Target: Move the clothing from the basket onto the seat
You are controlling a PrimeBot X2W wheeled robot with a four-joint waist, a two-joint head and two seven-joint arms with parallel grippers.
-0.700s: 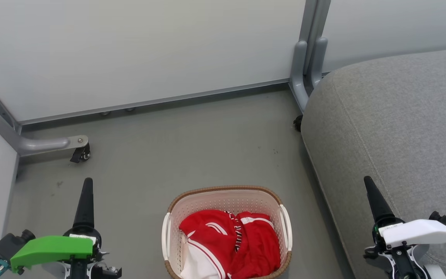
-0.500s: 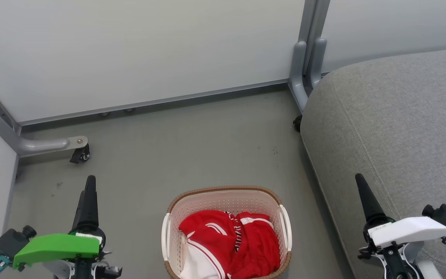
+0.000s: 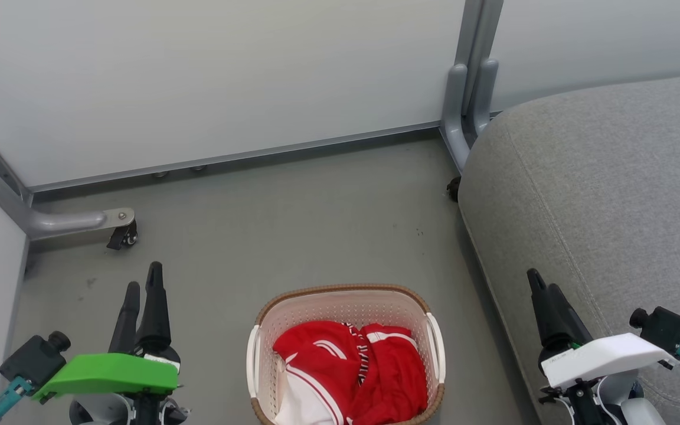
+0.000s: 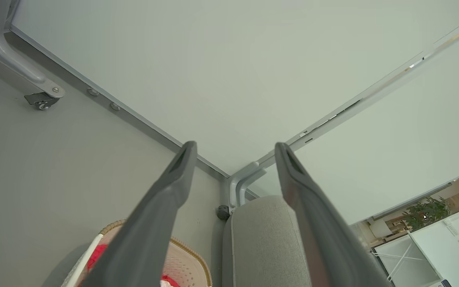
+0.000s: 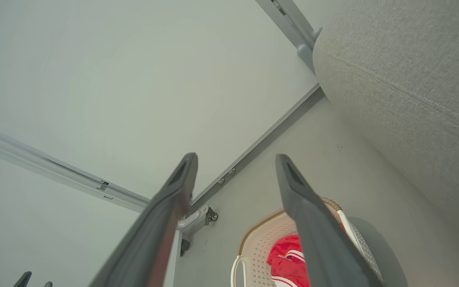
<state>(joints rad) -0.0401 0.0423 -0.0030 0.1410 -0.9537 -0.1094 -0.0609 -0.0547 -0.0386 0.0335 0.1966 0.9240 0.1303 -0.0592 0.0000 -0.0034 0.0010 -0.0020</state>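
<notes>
The left tool (image 3: 143, 277) sits at the lower left of the head view. Its two dark fingers are spread apart with nothing between them, and they point out over the grey floor (image 3: 293, 224). The right tool (image 3: 542, 282) is at the lower right, also spread wide and empty, with its fingers over the front edge of the seat (image 3: 600, 195).

Between the two tools, and apart from both, the basket (image 3: 340, 289) stands on the floor near the seat's rounded side. The clothing (image 3: 352, 366) lies bunched inside the basket, red with white stripes and a white panel at its near left. The seat's grey fabric is bare.

Farther out, a caster (image 3: 129, 236) on a grey frame leg rests by the pale wall panel (image 3: 198, 77).
</notes>
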